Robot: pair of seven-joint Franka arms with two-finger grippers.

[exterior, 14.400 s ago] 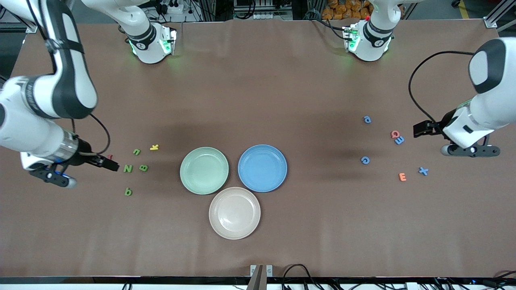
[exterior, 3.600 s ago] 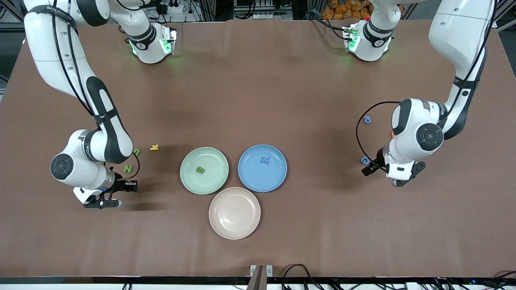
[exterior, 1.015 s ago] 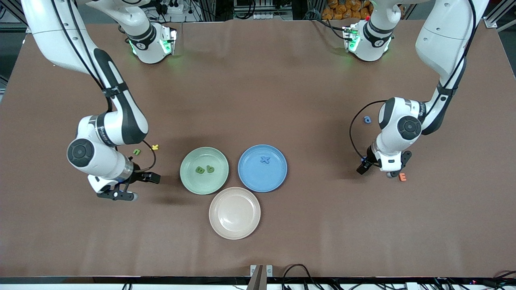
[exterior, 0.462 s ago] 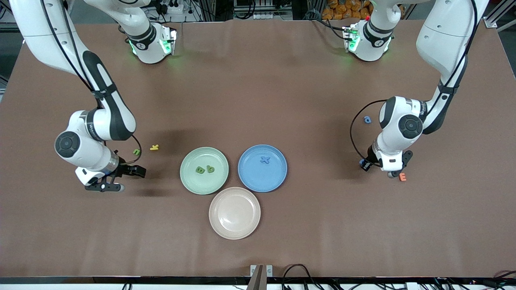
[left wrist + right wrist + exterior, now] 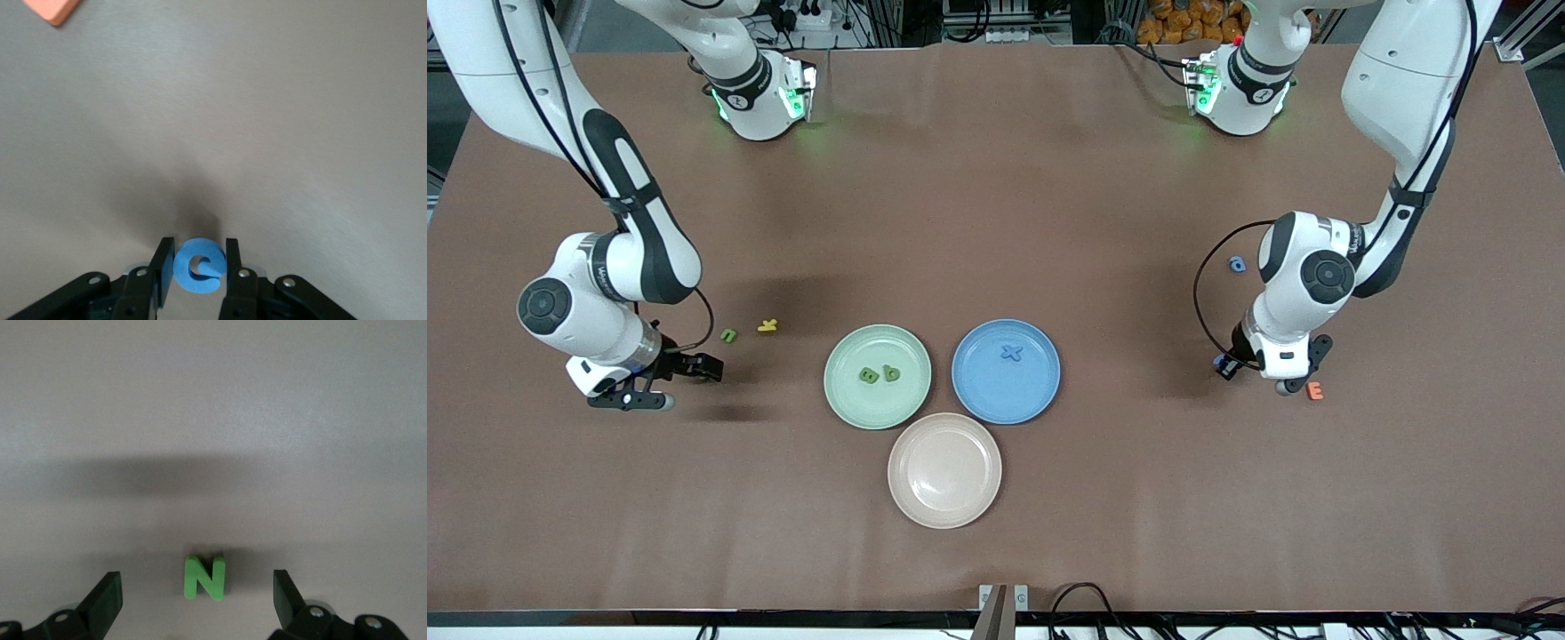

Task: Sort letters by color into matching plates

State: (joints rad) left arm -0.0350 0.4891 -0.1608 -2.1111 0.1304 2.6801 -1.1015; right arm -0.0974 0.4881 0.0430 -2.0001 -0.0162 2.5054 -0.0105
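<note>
Toward the left arm's end from the blue plate, the left gripper is clenching a blue letter; lifting straight avoids slipping. Right gripper is gaping over green N.

The mint plate is the landmark, near the table's middle. In it lie letter B and letter b, side by side. Just beside it toward the left arm's end sits the blue plate, with letter X in it. The beige plate lies nearer the front camera than the mint plate, touching both. Toward the right arm's end lie letter k and letter u. Well apart, toward the left arm's end, lie letter a and letter E.
</note>
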